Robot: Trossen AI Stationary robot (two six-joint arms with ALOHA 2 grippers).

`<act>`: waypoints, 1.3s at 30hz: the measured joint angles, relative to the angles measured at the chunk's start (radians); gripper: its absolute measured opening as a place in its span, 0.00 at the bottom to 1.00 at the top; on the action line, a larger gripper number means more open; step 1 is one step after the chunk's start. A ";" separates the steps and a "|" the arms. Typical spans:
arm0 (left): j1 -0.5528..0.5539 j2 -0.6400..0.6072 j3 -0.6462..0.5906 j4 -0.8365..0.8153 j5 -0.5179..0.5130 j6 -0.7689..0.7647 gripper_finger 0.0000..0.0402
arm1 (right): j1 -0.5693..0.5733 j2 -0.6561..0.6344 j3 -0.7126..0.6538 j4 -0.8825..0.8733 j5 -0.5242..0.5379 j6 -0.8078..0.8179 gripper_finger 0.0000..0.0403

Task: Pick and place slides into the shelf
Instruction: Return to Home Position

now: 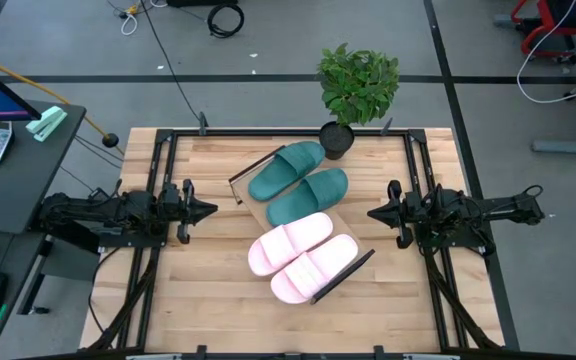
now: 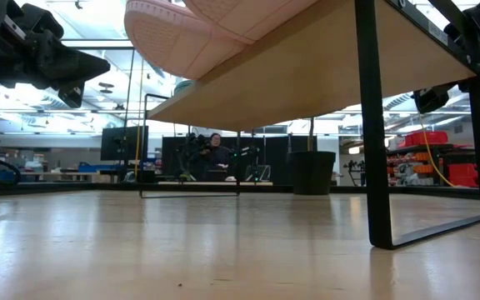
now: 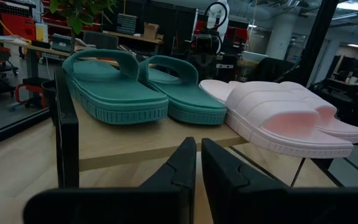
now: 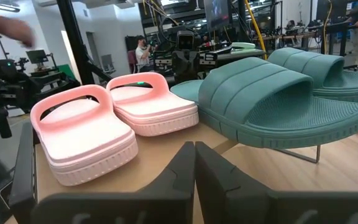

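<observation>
Since all four slides [image 1: 286,170] sat on the shelf [image 1: 251,197] mid-table — teal pair, pink pair — the left gripper [image 1: 208,210] and right gripper [image 1: 373,212], fingers pressed together at either side, looked to need a level retreat, clear of its end bars [image 1: 343,276].

4 slides [image 1: 290,243] on shelf [image 1: 255,208] w/ plant [image 1: 358,85] behind

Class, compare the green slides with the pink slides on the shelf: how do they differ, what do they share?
The green slides are dark teal; the pink slides are pale. The green slides occupy the shelf end nearest the plant; the pink slides fill the other end. Both pairs lie sole-down, side by side.
</observation>
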 joint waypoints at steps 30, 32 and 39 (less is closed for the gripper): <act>0.000 0.000 0.000 0.000 0.000 0.000 0.10 | 0.000 0.000 0.000 0.000 0.000 0.000 0.04; 0.000 0.000 0.000 0.000 0.000 0.000 0.09 | 0.000 0.000 0.000 0.000 0.000 0.000 0.04; 0.000 0.000 0.000 0.000 0.000 0.000 0.06 | 0.000 0.000 0.000 0.000 0.000 0.000 0.04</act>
